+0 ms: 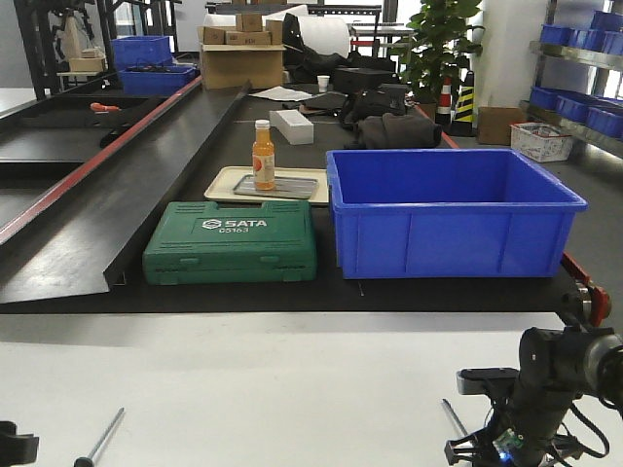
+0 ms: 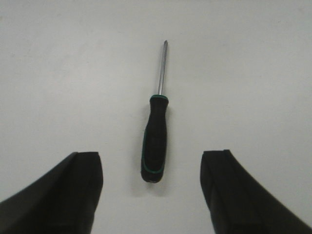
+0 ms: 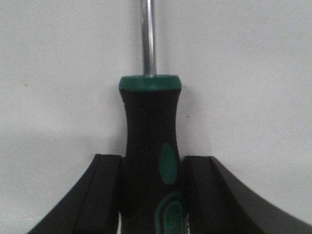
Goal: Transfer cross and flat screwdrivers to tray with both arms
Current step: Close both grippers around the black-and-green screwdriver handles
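The cross screwdriver lies flat on the white table, centred between the wide-apart fingers of the left gripper and untouched. Its rounded handle could roll away if one finger lands first. The right gripper is clamped on the handle of the other screwdriver, whose tip is out of frame. That hold sits toward the butt, so the shaft may droop on lifting.

Beyond the table's far edge, the grey metal tray rests on a beige tray and carries an orange bottle. It lies behind the green tool case and beside the blue bin. Either carry could clip these. White table shows all around both tools.
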Robot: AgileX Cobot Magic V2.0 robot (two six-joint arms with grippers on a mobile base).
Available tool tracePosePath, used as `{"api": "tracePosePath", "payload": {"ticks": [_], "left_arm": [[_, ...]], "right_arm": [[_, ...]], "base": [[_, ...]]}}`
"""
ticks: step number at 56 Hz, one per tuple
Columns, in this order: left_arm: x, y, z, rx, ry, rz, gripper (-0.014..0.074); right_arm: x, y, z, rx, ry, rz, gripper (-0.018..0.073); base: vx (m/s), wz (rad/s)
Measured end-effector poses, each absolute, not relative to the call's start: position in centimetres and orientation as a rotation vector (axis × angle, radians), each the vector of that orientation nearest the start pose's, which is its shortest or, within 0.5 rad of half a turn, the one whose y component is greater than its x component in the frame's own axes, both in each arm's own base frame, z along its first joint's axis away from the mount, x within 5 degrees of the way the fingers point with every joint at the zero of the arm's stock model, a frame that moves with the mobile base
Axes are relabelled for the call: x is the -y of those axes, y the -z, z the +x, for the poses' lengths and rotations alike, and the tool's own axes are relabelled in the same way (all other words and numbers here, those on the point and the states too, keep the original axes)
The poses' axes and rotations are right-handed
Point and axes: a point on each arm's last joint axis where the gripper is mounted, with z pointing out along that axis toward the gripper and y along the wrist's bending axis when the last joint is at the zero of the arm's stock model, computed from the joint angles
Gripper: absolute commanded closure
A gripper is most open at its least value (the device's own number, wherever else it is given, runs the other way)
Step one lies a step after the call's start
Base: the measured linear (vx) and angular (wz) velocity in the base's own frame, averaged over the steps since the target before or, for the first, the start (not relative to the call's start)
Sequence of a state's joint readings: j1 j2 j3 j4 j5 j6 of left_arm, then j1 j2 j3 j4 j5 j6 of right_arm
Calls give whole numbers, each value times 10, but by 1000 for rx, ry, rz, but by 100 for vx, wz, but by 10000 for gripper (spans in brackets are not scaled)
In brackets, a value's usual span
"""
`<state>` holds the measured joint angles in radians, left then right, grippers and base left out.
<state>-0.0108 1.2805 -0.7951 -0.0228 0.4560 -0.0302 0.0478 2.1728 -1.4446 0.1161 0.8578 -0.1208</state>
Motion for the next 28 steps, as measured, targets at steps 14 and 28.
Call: {"api": "tracePosePath", "payload": {"ticks": [14,28], "left_arm": [[0,-249,324,-2668,9,79,41],[5,-189,370,-2907,110,94,41]], "right_arm": [[-30,-112,412,-3055,-176,-136,567],[-30,-112,412,-3055,-176,-137,567]], "base": [[0,0],[0,0]]}}
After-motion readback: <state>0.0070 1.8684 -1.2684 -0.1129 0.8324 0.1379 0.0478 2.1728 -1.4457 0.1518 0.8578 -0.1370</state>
